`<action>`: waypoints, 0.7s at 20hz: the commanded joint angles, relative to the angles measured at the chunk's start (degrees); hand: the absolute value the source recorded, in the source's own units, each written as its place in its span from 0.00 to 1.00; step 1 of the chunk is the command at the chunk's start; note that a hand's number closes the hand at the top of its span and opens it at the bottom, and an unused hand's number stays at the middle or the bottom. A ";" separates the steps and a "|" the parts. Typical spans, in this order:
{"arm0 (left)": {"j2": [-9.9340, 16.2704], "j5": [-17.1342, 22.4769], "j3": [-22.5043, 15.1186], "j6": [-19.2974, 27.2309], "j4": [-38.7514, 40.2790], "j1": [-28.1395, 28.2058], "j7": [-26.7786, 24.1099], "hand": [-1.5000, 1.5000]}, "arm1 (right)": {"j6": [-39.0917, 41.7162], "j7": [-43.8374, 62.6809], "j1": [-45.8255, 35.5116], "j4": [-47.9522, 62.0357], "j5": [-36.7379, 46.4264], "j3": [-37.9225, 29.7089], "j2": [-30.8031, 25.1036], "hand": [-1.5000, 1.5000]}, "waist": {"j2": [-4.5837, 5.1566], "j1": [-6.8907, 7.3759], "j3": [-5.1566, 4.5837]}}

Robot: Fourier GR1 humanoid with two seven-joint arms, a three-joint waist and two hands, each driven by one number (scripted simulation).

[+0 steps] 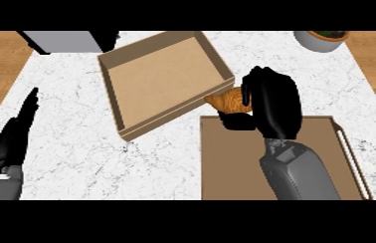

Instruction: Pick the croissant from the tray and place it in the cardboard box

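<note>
Starting at the left edge, we see our left hand (21, 125) resting with straight, relaxed fingers, holding nothing. Further right sits the cardboard box (117, 112), just left of our right hand (273, 105). That hand curls its fingers around the croissant (229, 100), held at the box's near right corner, above the far edge of the tray (228, 162).

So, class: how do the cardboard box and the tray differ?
The cardboard box has tall walls and sits turned at an angle; the tray is shallow and lies square to the view. The box is lighter tan, the tray darker brown. Both are rectangular and rest on the marble counter.
</note>
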 commanded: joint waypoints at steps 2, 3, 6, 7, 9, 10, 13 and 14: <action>-1.90 -1.15 -0.74 0.56 1.03 -3.60 1.26 0.50 | 2.32 2.46 -9.84 2.46 -6.26 -0.15 1.67 1.00 | 0.34 0.66 0.06; -1.54 -1.89 -1.38 0.21 -1.37 -0.67 1.09 0.50 | -0.86 5.77 -12.61 7.07 -7.06 2.64 1.68 1.00 | 0.36 1.31 0.07; -0.29 -0.44 -0.04 -1.92 -0.83 -1.69 1.06 0.50 | -4.31 7.68 -19.42 12.56 -13.48 0.37 1.71 1.00 | 0.48 1.61 0.07; -2.62 -2.13 -0.60 0.90 4.15 -3.38 -2.35 0.50 | -5.48 9.66 -22.48 13.95 -14.93 0.76 1.71 1.00 | 0.63 1.45 0.02; -1.49 -1.65 -0.65 -0.69 0.74 -2.50 -0.20 0.50 | -10.73 13.48 -26.19 19.20 -18.39 3.51 1.72 1.00 | 0.62 2.38 0.05; -2.27 -2.80 -1.45 0.58 -0.95 -2.82 1.90 0.50 | -8.29 13.59 -30.04 19.41 -19.39 0.03 1.72 1.00 | 0.49 2.02 0.06; -1.26 -1.74 0.27 -0.77 2.08 -3.30 -1.36 0.50 | -15.86 13.27 -35.37 30.10 -23.40 0.30 1.73 1.00 | 0.75 2.52 0.02; -1.38 -2.31 -0.06 -0.95 5.05 -5.04 -1.91 0.50 | -17.93 14.63 -37.29 31.91 -25.31 1.13 1.73 1.00 | 0.89 2.57 0.00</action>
